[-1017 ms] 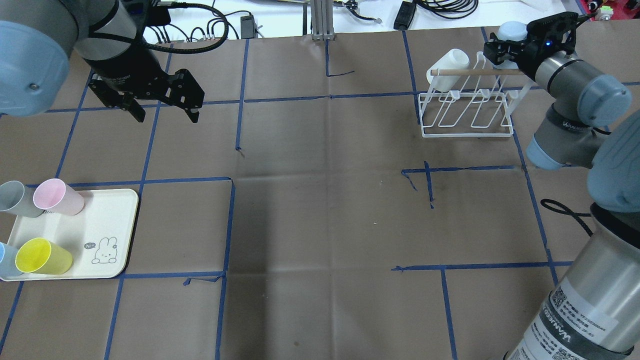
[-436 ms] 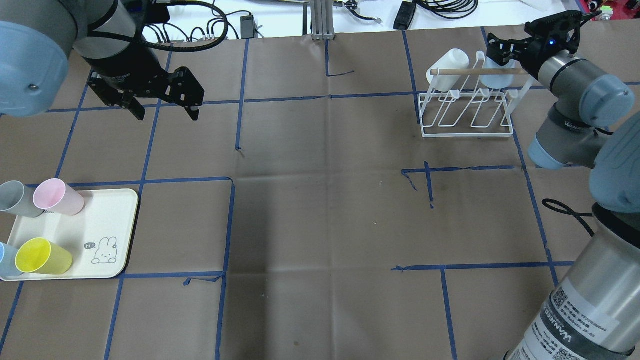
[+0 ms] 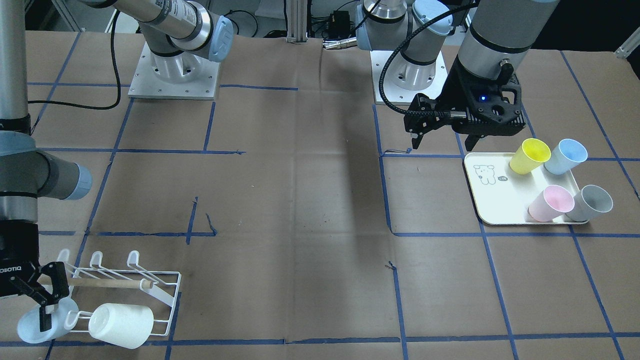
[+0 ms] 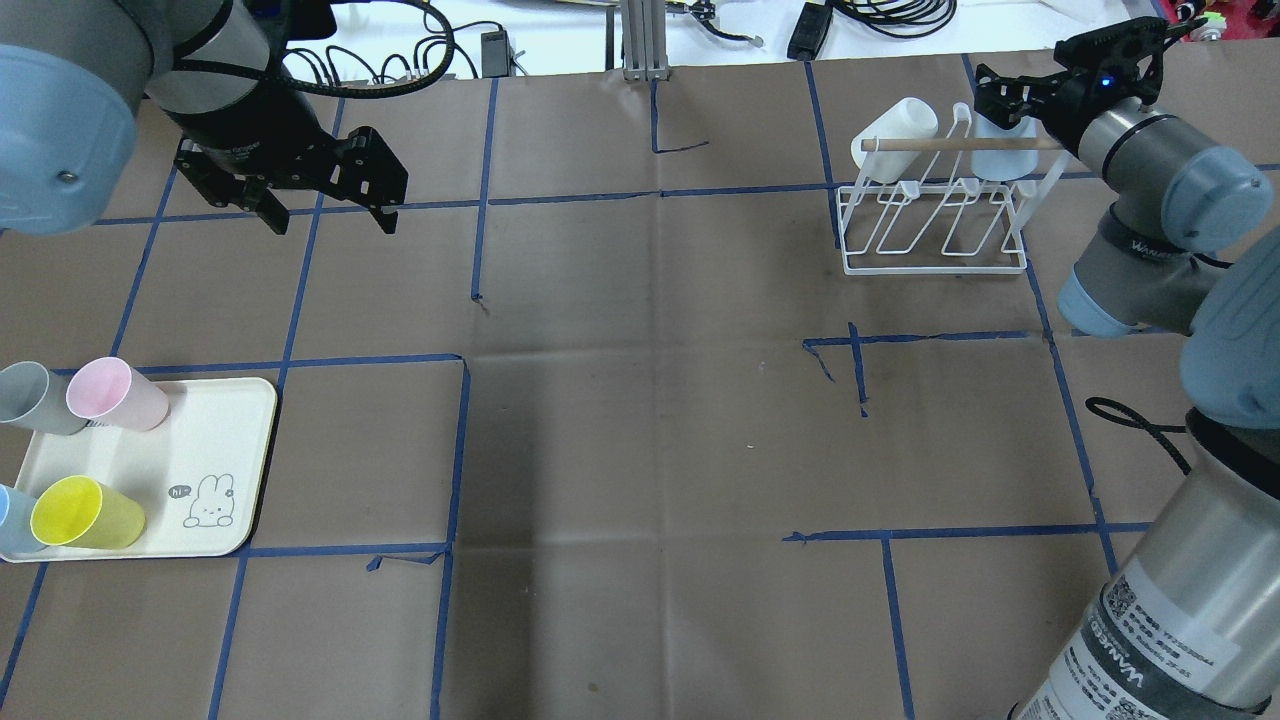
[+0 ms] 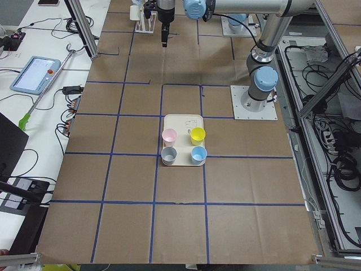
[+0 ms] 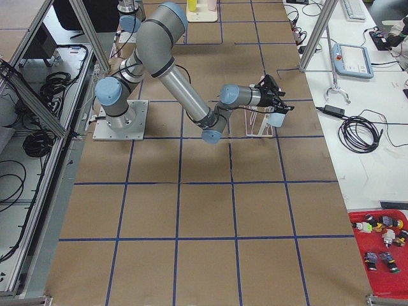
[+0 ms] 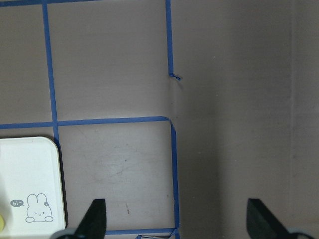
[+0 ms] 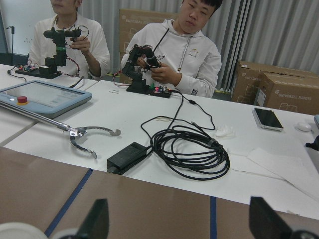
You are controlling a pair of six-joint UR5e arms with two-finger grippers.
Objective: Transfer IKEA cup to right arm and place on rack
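My right arm [image 4: 1160,170] was stretched out to the far right corner of the table [image 4: 640,400], wrist close to level, with my right gripper [image 4: 1000,98] parked at the right end of the rack [image 4: 935,262]. Its fingers [image 8: 97,219] stood wide apart in the wrist view. The pale blue IKEA cup [image 4: 1000,155] sat tipped on the rack's far row, right under them. One finger overlapped the cup in the front view, and I could not tell whether it touched. A white cup [image 4: 893,135] hung just to the left on the same row, and the wooden dowel handle [image 4: 940,144] ran across in front of both. Past the table's far edge lay a white bench [image 8: 124,114] with a coil of black cable [image 8: 192,149]. Over on the far left, my left gripper [image 4: 330,205] hovered above bare brown paper, pointing down, jaws spread and empty. Well nearer on that side lay the cream tray [image 4: 235,440] with its bunny drawing. It carried a pink cup [image 4: 115,393], a grey cup [image 4: 35,398], a yellow cup [image 4: 85,512] and a blue cup [image 4: 10,520]. Nothing stood in the open middle between the arms except blue tape lines [image 4: 460,450].
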